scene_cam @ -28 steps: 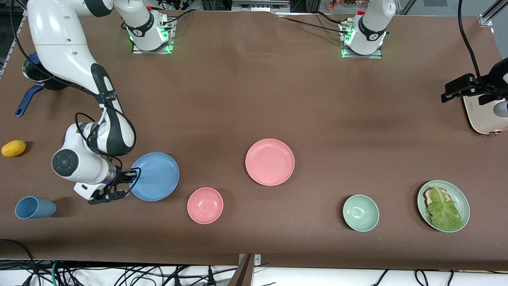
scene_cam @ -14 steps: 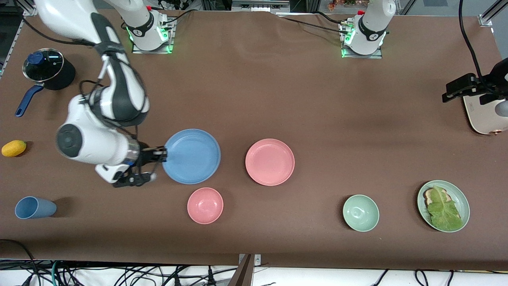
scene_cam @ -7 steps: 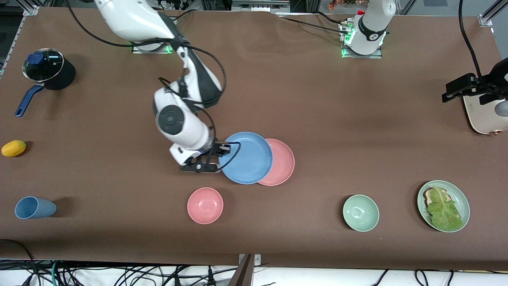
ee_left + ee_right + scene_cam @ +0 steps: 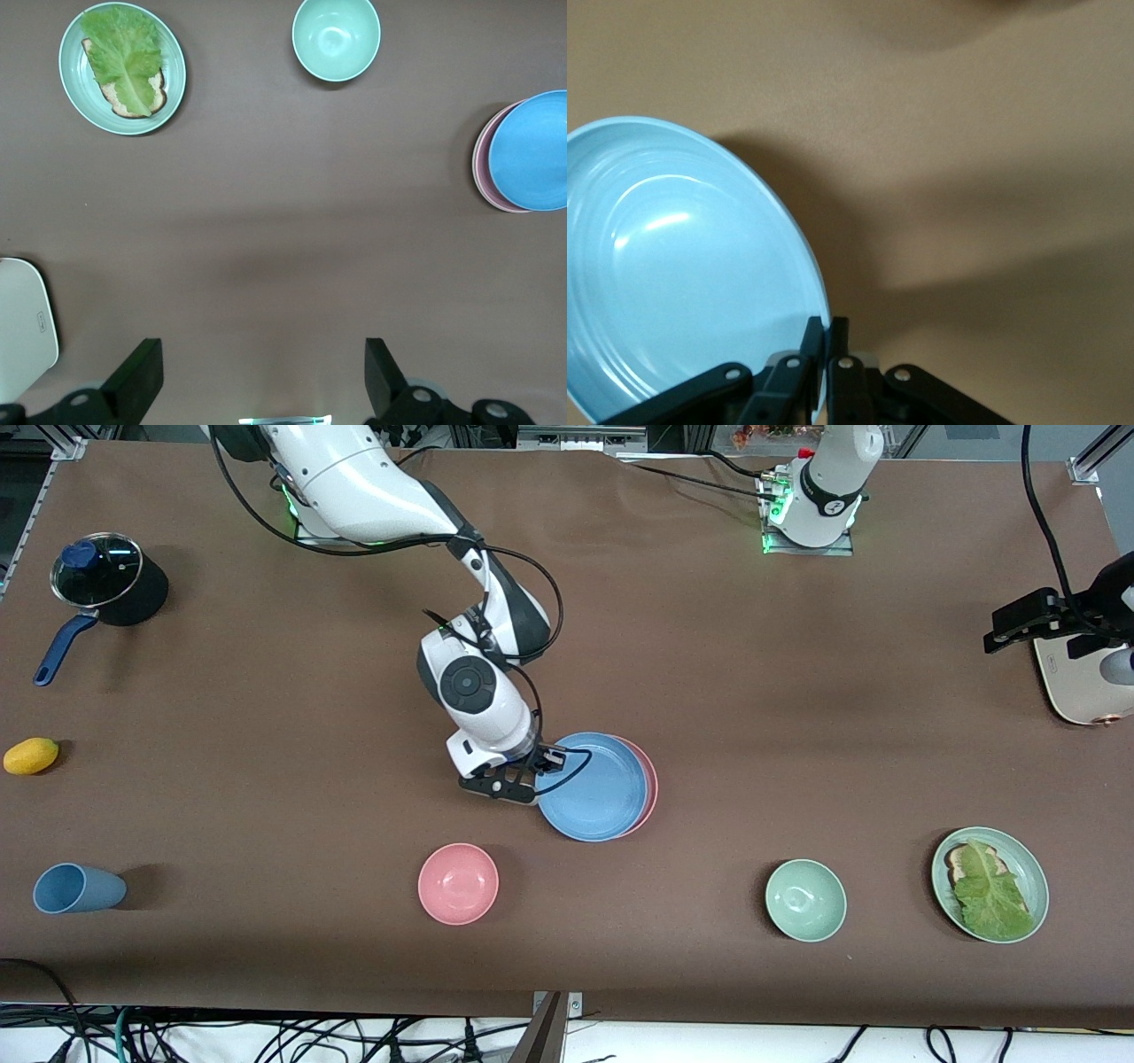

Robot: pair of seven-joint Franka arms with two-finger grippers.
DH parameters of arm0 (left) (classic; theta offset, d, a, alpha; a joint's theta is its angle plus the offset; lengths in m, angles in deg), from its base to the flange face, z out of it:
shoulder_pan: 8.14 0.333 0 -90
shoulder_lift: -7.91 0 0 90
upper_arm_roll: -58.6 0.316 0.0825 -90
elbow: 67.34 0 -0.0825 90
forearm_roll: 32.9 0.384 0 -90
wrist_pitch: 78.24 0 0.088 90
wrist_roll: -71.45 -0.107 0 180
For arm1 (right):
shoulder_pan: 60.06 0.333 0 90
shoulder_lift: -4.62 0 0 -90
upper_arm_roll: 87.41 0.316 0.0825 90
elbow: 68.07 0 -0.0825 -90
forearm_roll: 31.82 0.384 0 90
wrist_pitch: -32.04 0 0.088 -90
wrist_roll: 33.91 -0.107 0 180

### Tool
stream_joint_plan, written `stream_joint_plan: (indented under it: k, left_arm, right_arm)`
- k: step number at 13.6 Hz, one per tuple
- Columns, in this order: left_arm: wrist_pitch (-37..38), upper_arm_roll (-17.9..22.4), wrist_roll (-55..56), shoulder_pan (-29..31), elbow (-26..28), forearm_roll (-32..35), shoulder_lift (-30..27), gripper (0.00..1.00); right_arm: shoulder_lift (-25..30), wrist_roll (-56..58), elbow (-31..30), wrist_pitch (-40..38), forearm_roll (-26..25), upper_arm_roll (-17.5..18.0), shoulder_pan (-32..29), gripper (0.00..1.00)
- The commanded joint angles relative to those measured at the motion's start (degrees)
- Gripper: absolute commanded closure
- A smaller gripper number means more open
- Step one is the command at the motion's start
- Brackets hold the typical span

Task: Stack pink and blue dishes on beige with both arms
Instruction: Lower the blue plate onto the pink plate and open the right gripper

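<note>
My right gripper (image 4: 547,760) is shut on the rim of the light blue plate (image 4: 594,786), which lies level over the pink plate (image 4: 652,784) in the middle of the table. Only a thin pink crescent shows past the blue rim. I cannot tell whether the two plates touch. The right wrist view shows the blue plate (image 4: 682,283) with the right gripper (image 4: 828,332) pinching its edge. My left gripper (image 4: 257,390) hangs open and empty high over the table; from there the blue plate (image 4: 536,150) covers most of the pink one (image 4: 483,164). No beige plate is in view.
A pink bowl (image 4: 458,883) and a blue cup (image 4: 75,888) stand nearer the front camera. A green bowl (image 4: 805,900) and a green plate with lettuce toast (image 4: 990,884) sit toward the left arm's end, near a cream toaster (image 4: 1085,691). A lidded pot (image 4: 102,584) and a yellow fruit (image 4: 31,755) lie at the right arm's end.
The right arm has carried the blue plate from its end of the table to the middle, and it now covers the pink plate. The left arm has not moved.
</note>
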Motion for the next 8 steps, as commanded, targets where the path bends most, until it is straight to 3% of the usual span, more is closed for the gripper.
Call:
stream_joint_plan:
  k: [1,6,7,8]
  left_arm:
    - [0.35,-0.11,-0.11,-0.03,-0.38,-1.14,-0.37,0.0]
    - [0.35,-0.2,-0.2,-0.2,-0.47,-1.14,-0.46,0.0]
    - [0.35,-0.2,-0.11,-0.2,-0.47,-1.14,-0.46,0.0]
    - [0.35,-0.2,-0.11,-0.11,-0.38,-1.14,-0.46,0.0]
  right_arm:
    - [-1.73,-2.9,2.4,1.12,-0.94,-0.64,0.71,1.0]
    - [-2.16,-5.8,3.46,1.12,-1.2,-0.46,1.24,0.98]
    - [-2.25,-5.8,3.29,1.12,-1.98,-0.55,1.33,0.71]
    - [-2.26,-5.72,3.28,1.03,-3.38,-0.55,1.33,0.55]
